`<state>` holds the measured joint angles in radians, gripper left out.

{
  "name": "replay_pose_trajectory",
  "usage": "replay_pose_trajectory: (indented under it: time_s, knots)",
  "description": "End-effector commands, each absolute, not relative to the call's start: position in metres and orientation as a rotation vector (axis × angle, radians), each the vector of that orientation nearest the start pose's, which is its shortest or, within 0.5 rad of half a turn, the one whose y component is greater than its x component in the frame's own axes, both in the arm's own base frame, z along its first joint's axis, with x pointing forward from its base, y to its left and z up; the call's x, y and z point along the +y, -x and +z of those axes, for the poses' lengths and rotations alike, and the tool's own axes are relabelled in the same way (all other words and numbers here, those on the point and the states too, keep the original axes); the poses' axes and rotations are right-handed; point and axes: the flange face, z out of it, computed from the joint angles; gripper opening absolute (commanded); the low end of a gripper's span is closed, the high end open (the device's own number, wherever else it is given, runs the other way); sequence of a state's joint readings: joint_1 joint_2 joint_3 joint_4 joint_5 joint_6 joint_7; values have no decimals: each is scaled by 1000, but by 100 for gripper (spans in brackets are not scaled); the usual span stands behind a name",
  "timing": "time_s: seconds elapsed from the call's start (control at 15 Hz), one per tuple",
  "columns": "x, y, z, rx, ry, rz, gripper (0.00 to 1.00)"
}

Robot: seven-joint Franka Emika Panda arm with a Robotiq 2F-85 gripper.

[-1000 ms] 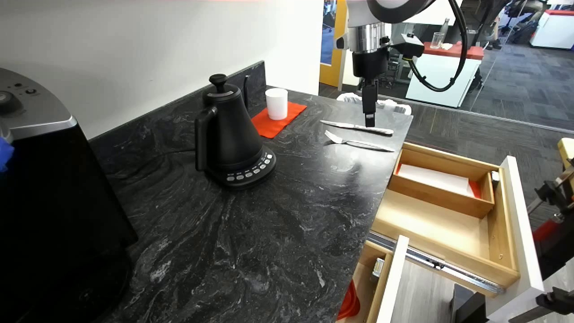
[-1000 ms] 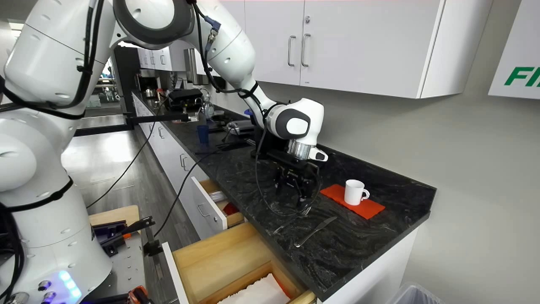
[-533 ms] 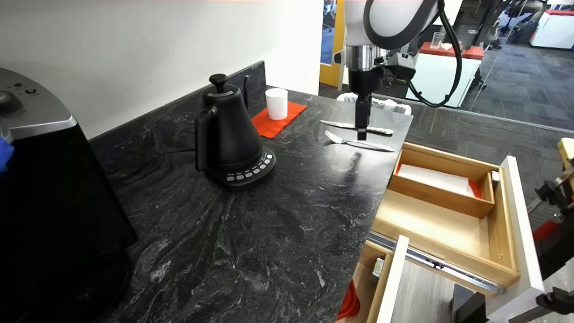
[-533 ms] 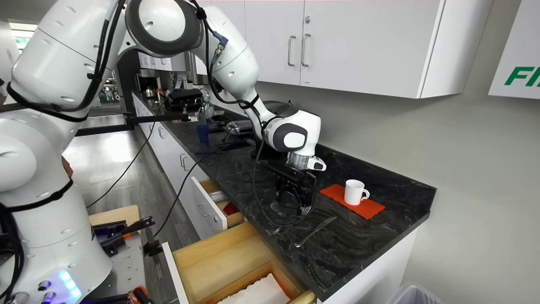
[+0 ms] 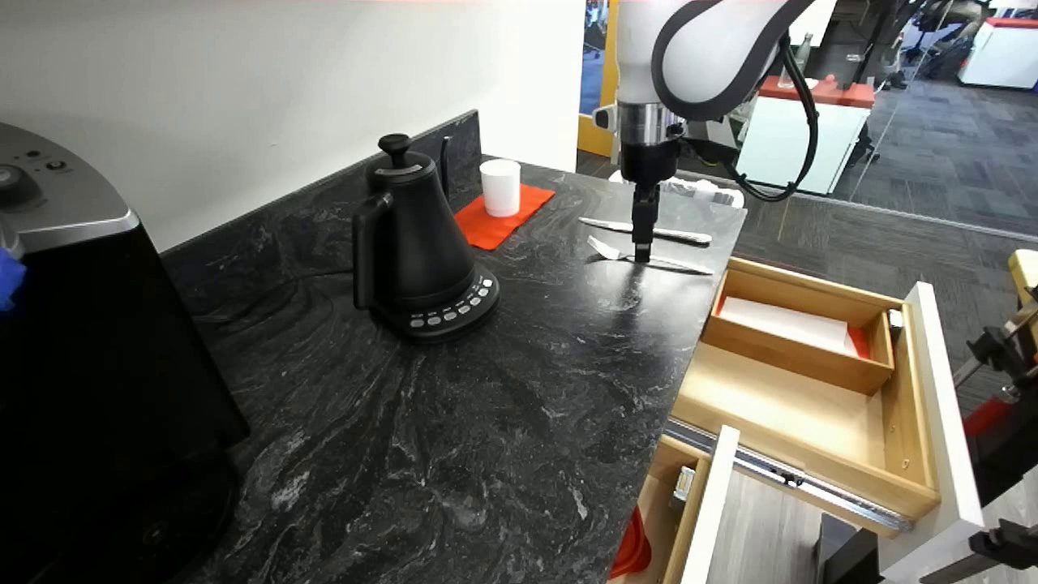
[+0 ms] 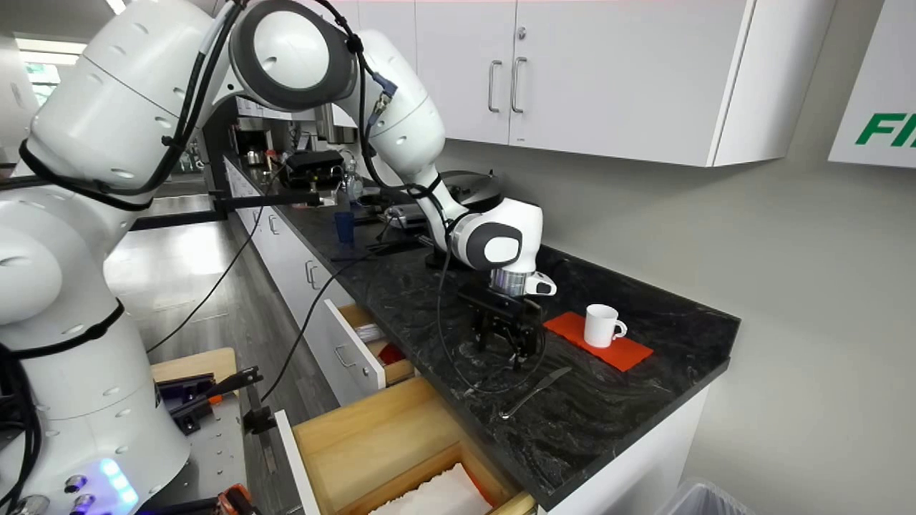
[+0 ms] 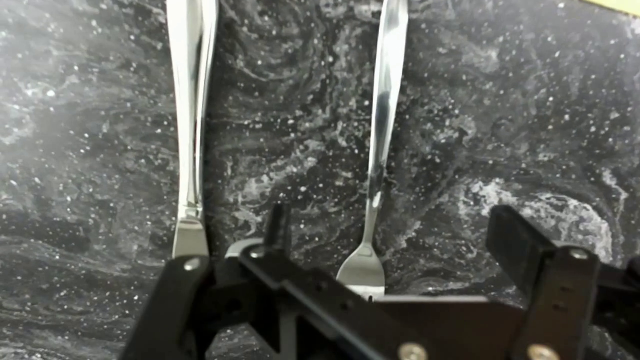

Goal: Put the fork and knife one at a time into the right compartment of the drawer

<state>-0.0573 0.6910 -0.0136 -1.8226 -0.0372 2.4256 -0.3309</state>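
Lower now, my gripper (image 7: pixel 390 222) hovers over the fork (image 7: pixel 379 150), fingers (image 7: pixel 517 245) wide apart, holding nothing. Wrist view: room either side, knife (image 7: pixel 187 125) left.

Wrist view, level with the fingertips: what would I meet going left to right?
Knife → one gripper fingertip → fork → the other gripper fingertip.
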Motion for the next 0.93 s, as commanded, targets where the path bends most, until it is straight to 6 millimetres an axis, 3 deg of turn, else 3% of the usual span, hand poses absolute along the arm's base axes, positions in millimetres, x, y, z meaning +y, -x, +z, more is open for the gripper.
replay_pose_trajectory:
  time_s: [0.0, 0.53, 0.6, 0.67, 0.87]
  knots:
    - [-54, -640, 139, -486, 3130, 109, 100]
    - [-60, -646, 120, -489, 3144, 104, 100]
    - [-58, -648, 119, -500, 3145, 106, 95]
    - [-58, -649, 118, -511, 3149, 105, 73]
    - [-55, -653, 120, -523, 3148, 102, 62]
